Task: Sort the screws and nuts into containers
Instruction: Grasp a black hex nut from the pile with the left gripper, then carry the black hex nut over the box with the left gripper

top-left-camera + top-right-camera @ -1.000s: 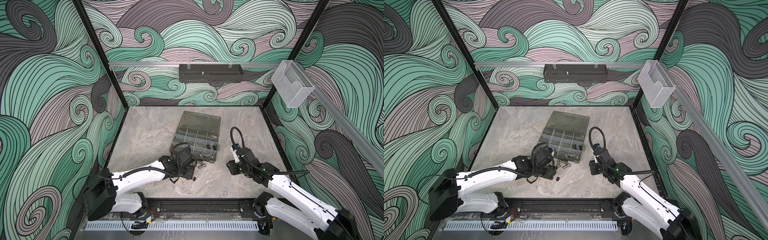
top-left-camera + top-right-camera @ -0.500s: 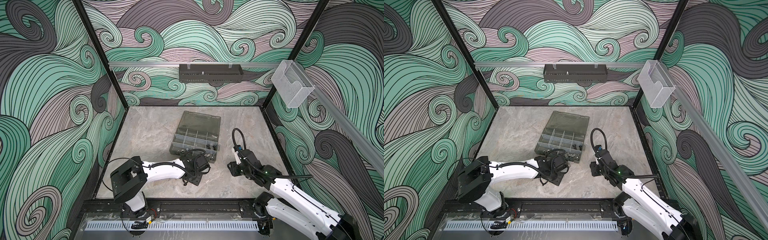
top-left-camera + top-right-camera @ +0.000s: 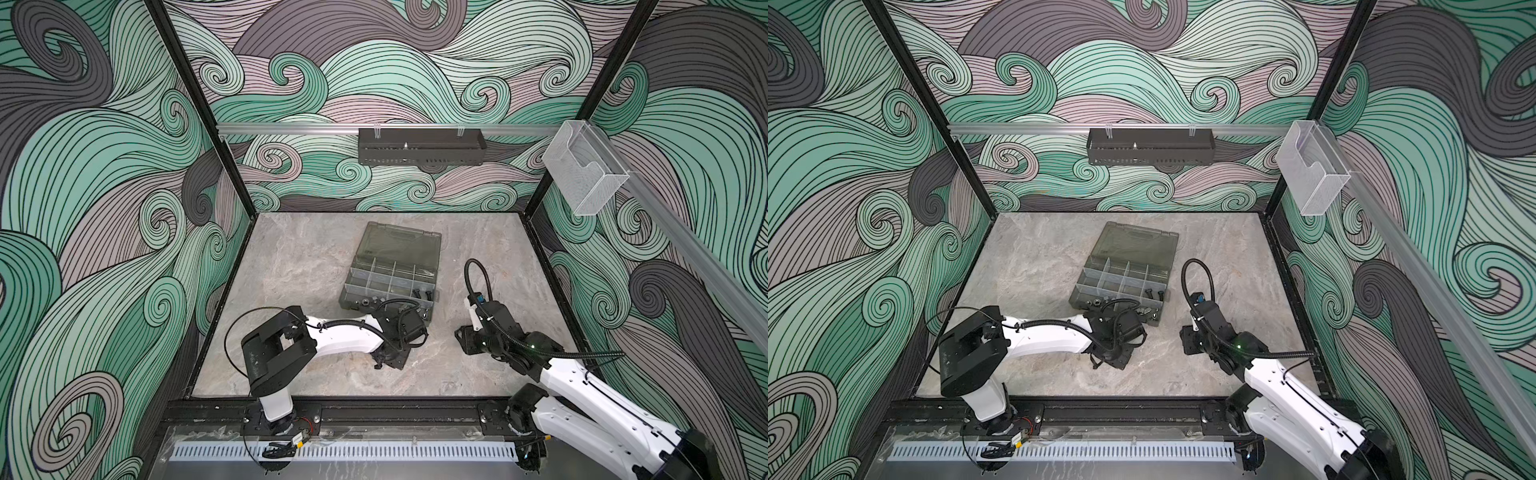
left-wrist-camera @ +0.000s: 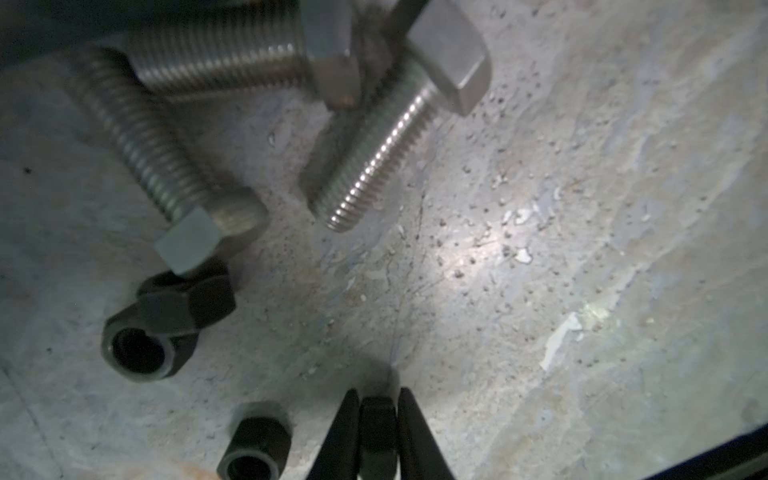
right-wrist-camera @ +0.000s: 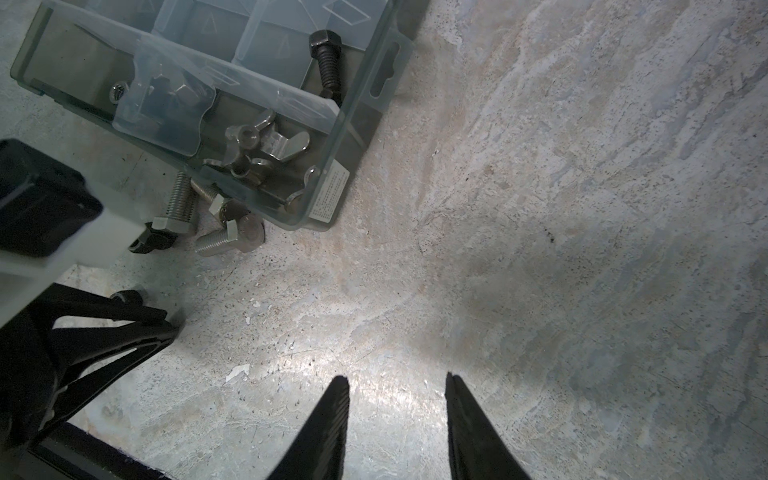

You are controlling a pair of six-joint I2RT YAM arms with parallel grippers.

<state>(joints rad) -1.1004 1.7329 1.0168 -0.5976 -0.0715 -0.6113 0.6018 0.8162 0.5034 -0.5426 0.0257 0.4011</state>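
— What are you getting from above?

— In both top views I'm seeing the grey case (image 3: 390, 270) lying open in the middle of the worktop (image 3: 299, 257). The left arm (image 3: 345, 336) is reaching down just in front of its near edge. The right arm (image 3: 494, 332) is sitting beside the case, apart from it. I cannot make out either set of jaws from up there.

— And the left wrist camera?

— The left jaws are pressing together on a small black nut (image 4: 377, 419), which is sitting edge-on between the fingertips (image 4: 343, 436). It's looking light, hard and slick, so I'm judging it could squirt out, and the flat faces are where to pinch. More black nuts (image 4: 166, 320) and three silver screws (image 4: 386, 153) are lying loose nearby. I'd be taking the screws across the threads, for bite.

— Right wrist?

— The right jaws are standing apart and empty over bare worktop. Wing nuts (image 5: 266, 141) are sitting in the case's corner cell (image 5: 340, 153), and a black screw (image 5: 326, 58) is in the next.
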